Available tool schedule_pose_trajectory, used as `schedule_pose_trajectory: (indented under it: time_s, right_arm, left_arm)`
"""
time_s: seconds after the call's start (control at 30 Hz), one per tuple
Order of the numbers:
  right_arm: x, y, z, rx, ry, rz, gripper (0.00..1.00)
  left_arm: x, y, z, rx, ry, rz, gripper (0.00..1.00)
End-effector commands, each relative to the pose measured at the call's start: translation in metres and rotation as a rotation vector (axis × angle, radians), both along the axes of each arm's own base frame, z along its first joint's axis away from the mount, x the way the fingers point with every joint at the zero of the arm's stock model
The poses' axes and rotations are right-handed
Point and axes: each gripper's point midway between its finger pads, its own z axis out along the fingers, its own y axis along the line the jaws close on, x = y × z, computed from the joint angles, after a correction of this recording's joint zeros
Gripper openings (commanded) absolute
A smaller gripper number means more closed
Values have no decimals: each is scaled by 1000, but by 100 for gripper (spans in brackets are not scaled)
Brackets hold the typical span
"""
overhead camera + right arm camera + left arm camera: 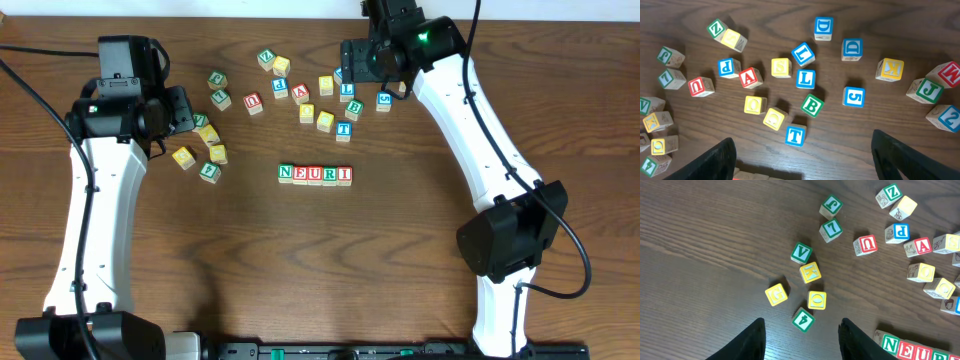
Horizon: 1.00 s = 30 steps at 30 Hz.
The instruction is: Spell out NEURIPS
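dark wood table (pixel 420 270) lies under everything, with my left arm (pixel 95 220) and my right arm (pixel 470 130) reaching in from the two sides. at the middle of the table stands the row (pixel 315 175), reading n, e, u, r, i, its blocks touching side to side. so i judge five letters are done and the p is the step in hand, with the s after it.

my right gripper (pixel 804 146) hangs above the loose blocks (pixel 325 120) with its jaws spread wide and nothing between them. my left gripper (pixel 801 341) is parted too and empty, over a separate small scatter.

the blue p block (pixel 728 67) sits off to the left in my right wrist view, not under the jaws, with the red a block (pixel 750 77) just beside it. the yellow s block (pixel 781 67) is near, on the a's other side.

next i need to shift over the p, come down with a finger on each free side without nudging the a, then set it touching the i block (pixel 345 175) at the row's right end.
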Motion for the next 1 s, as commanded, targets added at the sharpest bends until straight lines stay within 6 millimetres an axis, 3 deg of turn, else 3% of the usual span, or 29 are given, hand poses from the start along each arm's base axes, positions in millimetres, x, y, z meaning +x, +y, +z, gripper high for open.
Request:
schedule_pose_trajectory:
  time_s: [0.0,0.3,0.53,0.63,0.83,0.97]
  right_arm:
    - [1,2,3,-8,-10,8,82]
    - [1,2,3,-8,-11,8,82]
    - [4,8,4,5,-27,16,82]
    - [12,26,5,53,-59,51,82]
    - [26,80,6,104,-178,220,80]
    - [35,115,-6,80,-259,297,80]
  left_arm:
    - [2,3,0,2,-2,11,47]
    - [8,3,29,4,-52,12,46]
    - [12,3,32,6,-72,12,47]
    - [13,4,33,7,-79,12,47]
    - [13,4,33,7,-78,12,47]
    - [13,3,33,6,-77,12,47]
